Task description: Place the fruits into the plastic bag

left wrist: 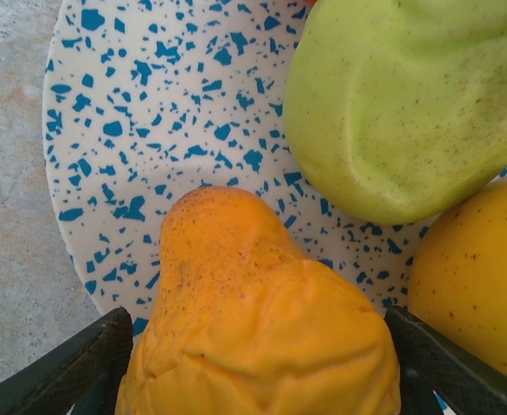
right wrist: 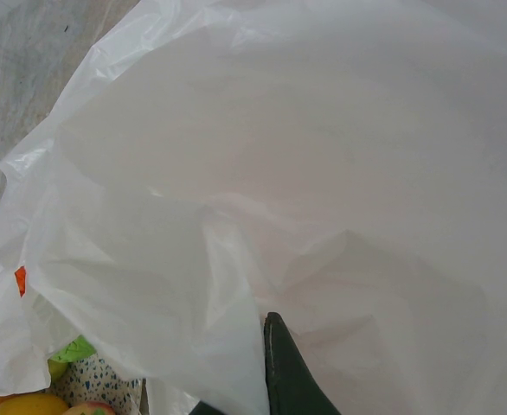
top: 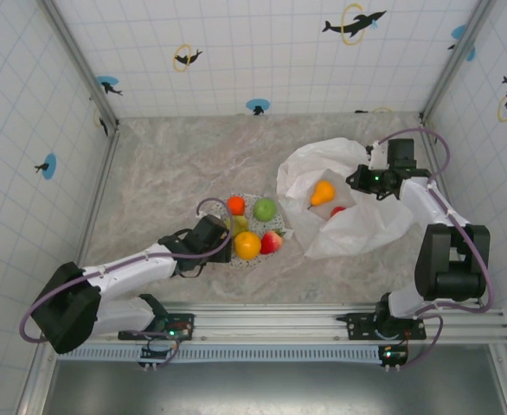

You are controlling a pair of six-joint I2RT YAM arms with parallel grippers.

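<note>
Fruits: most on plate, two in bag; prob. light, firm, smooth & apt to roll, so grip orange pear across its fat belly, where left claw has jaws apart flanking it; right claw clamped on bag rim.

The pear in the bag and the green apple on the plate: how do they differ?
The pear is yellow-orange; the green apple is green. The pear tapers to a neck; the apple is round. The pear lies in the white plastic bag; the apple sits on the speckled plate. Both are small fruits.
</note>
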